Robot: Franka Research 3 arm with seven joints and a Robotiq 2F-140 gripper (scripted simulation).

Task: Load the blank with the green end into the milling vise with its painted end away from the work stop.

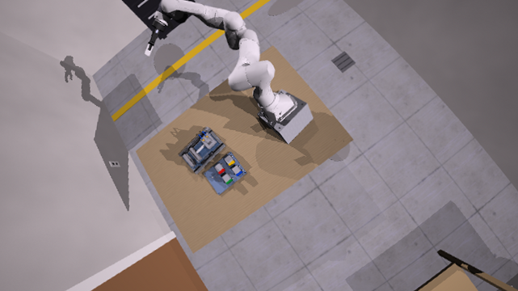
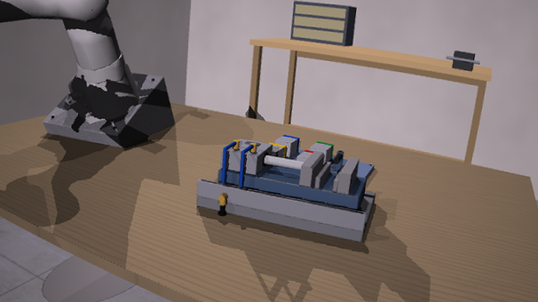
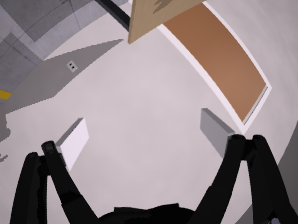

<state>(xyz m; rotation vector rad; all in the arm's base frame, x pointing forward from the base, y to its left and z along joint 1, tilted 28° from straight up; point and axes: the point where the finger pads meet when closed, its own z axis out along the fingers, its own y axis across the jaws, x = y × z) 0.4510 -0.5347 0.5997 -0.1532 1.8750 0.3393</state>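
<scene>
We see our gripper spread wide and holding nothing at the upper left of the top view, off the worktop. The green blank lies well apart from it on the infeed plate, at center frame beside the vise.

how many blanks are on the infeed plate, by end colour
yellow end: 1
blue end: 1
red end: 1
green end: 1
total: 4 blanks, all on the infeed plate
</scene>
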